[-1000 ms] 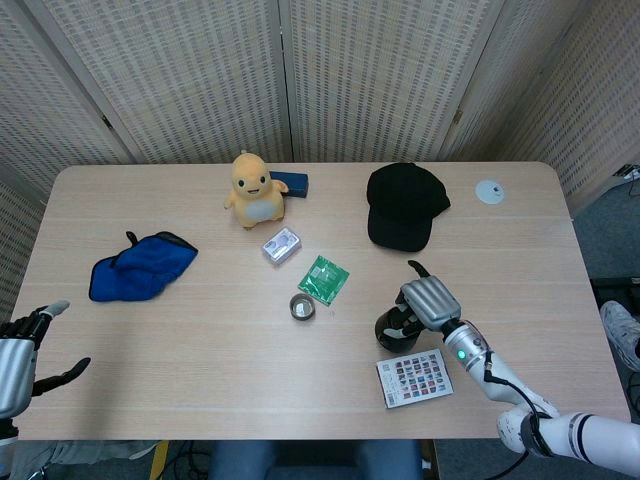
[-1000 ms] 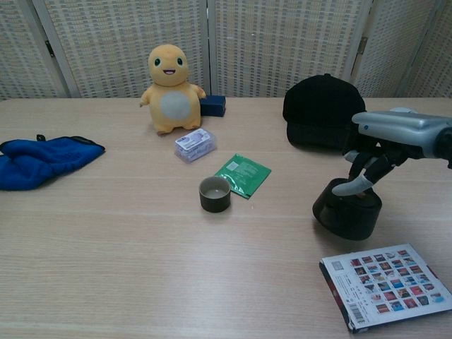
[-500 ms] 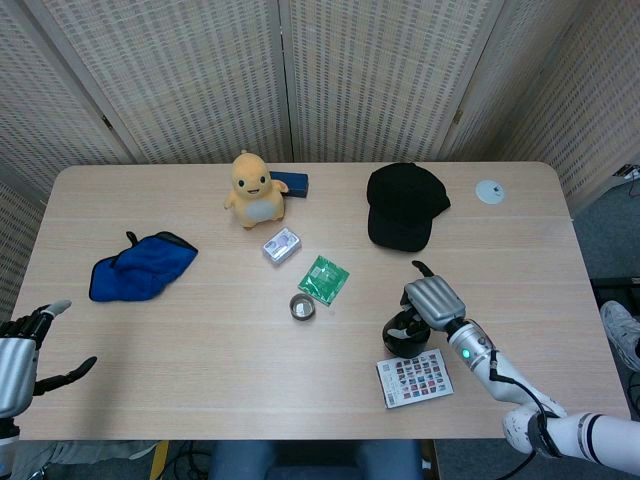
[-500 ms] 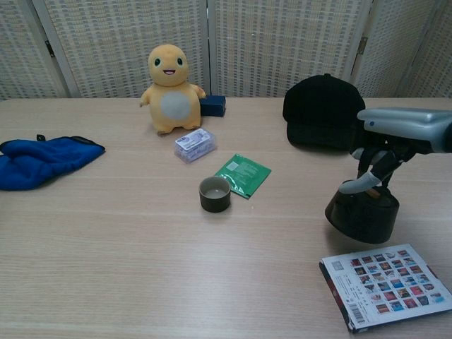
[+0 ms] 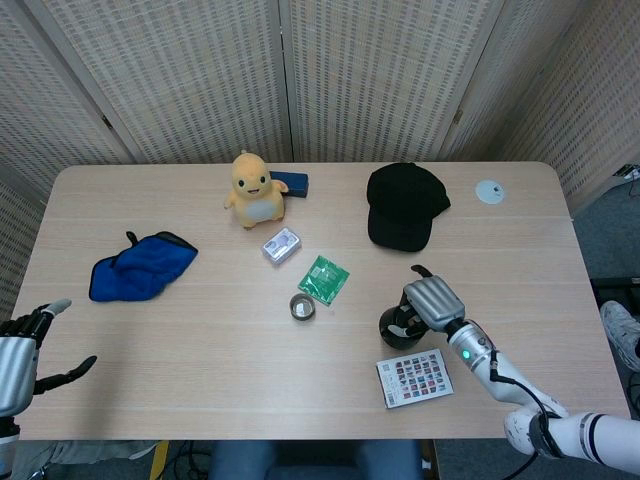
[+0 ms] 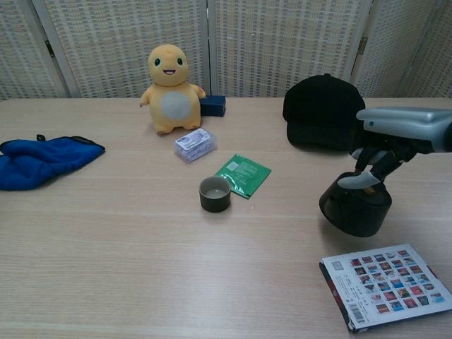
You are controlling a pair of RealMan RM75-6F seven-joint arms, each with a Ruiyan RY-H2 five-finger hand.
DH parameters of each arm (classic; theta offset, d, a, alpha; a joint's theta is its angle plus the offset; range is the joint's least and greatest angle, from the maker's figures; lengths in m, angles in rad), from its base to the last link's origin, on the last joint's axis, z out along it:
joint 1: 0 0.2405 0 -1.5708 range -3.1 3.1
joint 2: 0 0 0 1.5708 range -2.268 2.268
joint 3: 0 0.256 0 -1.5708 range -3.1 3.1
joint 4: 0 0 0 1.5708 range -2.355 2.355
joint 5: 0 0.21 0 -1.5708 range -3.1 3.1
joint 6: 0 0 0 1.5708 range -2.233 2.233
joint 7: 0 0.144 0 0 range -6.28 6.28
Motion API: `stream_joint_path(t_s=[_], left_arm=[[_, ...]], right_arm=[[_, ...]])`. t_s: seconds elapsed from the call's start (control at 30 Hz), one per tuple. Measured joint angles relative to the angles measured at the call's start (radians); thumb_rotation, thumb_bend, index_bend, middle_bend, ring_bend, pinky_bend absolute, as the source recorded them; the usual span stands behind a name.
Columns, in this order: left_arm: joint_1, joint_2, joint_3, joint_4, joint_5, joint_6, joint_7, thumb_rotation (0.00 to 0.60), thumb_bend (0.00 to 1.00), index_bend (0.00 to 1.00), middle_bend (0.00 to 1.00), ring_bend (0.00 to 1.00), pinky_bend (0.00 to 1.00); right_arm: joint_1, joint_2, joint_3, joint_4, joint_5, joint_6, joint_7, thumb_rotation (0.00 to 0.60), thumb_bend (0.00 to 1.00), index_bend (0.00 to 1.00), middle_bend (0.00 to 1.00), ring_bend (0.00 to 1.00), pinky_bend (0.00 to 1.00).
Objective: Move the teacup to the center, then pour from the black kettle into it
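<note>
While the left hand point(image 5: 22, 350) waits off the near-left edge of the pale wooden table point(image 5: 200, 340) with fingers spread and nothing in them, a printed card of small coloured squares point(image 6: 385, 284) lies nearest on the right. Just beyond it, the right hand point(image 6: 395, 134) grips the round black kettle point(image 6: 354, 208) from above, fingers curled at its top; whether the kettle rests on the table or hangs just off it, I cannot tell. Left of that, near the table's middle, stands the small dark round teacup point(image 6: 214, 193), touching a flat green packet point(image 6: 243, 174). Farther back lie a blue cloth point(image 6: 42, 161), a clear plastic box point(image 6: 195, 145), a yellow plush toy point(image 6: 169, 87) and a black cap point(image 6: 321, 109).
</note>
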Motion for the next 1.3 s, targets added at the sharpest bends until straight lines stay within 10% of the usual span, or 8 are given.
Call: stream_joint_path(t_s=[1.3], left_arm=[[0.012, 0.006, 0.001, 0.008, -0.008, 0.014, -0.013, 0.424, 0.13, 0.24, 0.31, 0.41, 0.43]], right_arm=[[0.221, -0.159, 0.088, 0.112, 0.181, -0.053, -0.270, 0.460, 0.39, 1.00, 1.00, 0.93, 0.55]])
